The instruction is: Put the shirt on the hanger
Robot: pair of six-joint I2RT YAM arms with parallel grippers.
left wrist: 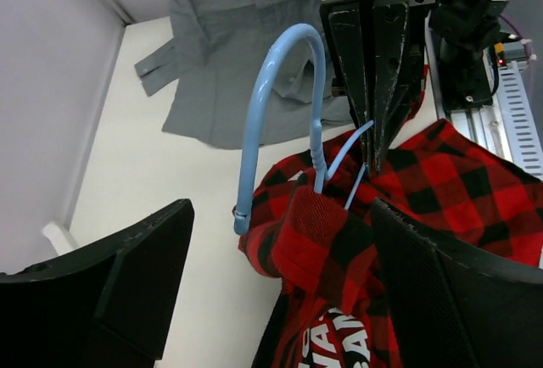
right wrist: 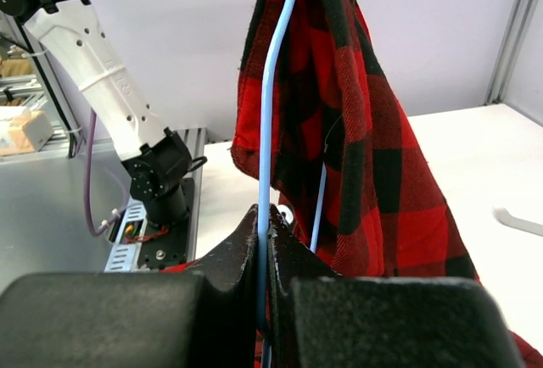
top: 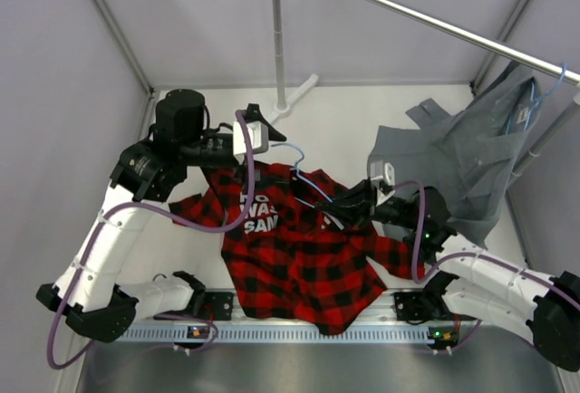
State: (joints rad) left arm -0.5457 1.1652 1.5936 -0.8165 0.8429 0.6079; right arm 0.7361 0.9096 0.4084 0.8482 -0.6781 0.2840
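The red-and-black plaid shirt lies spread on the table, its white-lettered inner panel near the collar. The light-blue hanger sits at the collar with its hook sticking out and its wires running under the fabric. My right gripper is shut on a hanger wire, and plaid cloth drapes beside it. My left gripper is open, its fingers standing either side of the bunched collar without touching it. It shows in the top view just left of the collar.
A plain grey garment hangs on another blue hanger from the metal rail at the right, its hem on the table. The rack's upright pole stands behind the shirt. Grey walls enclose the table.
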